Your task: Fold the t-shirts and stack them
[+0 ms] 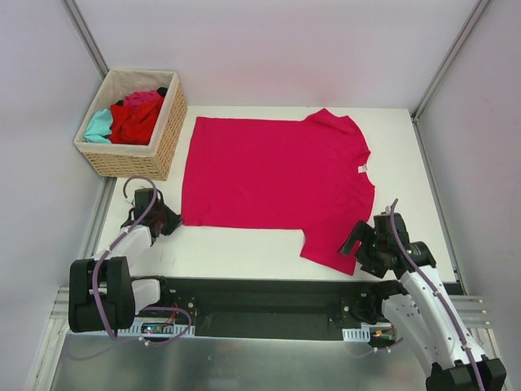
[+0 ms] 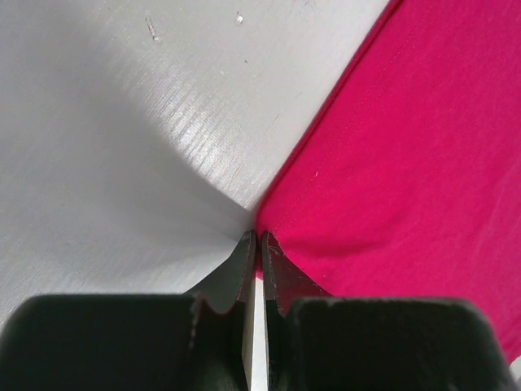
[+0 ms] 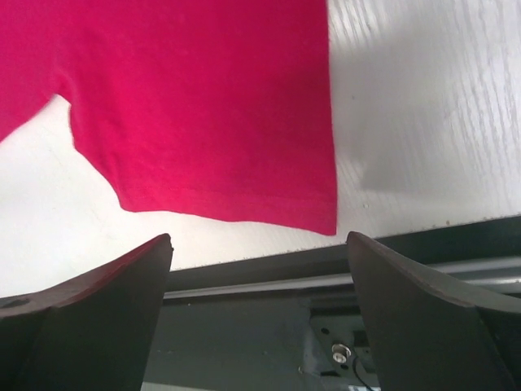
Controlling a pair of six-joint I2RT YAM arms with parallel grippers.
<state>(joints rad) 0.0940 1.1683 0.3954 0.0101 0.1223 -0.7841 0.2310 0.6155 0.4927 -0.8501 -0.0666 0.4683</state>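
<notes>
A magenta-pink t-shirt (image 1: 277, 175) lies spread flat on the white table, neck to the right. My left gripper (image 1: 171, 220) is down at the shirt's near-left hem corner. In the left wrist view the gripper (image 2: 258, 236) is shut, with the corner of the shirt (image 2: 407, 163) pinched at its tips. My right gripper (image 1: 358, 241) is open and empty, just above the near sleeve at the table's front edge. In the right wrist view the gripper (image 3: 259, 240) has its jaws wide apart, with the sleeve hem (image 3: 203, 98) ahead of them. More t-shirts, red (image 1: 134, 122), teal (image 1: 99, 125) and pink (image 1: 142, 98), lie bunched in the basket.
A tan wicker basket (image 1: 122, 160) stands at the table's far-left corner. The black mounting rail (image 1: 260, 305) runs along the near edge below the arms. Frame posts rise at both back corners. White table (image 1: 244, 244) shows in front of the shirt.
</notes>
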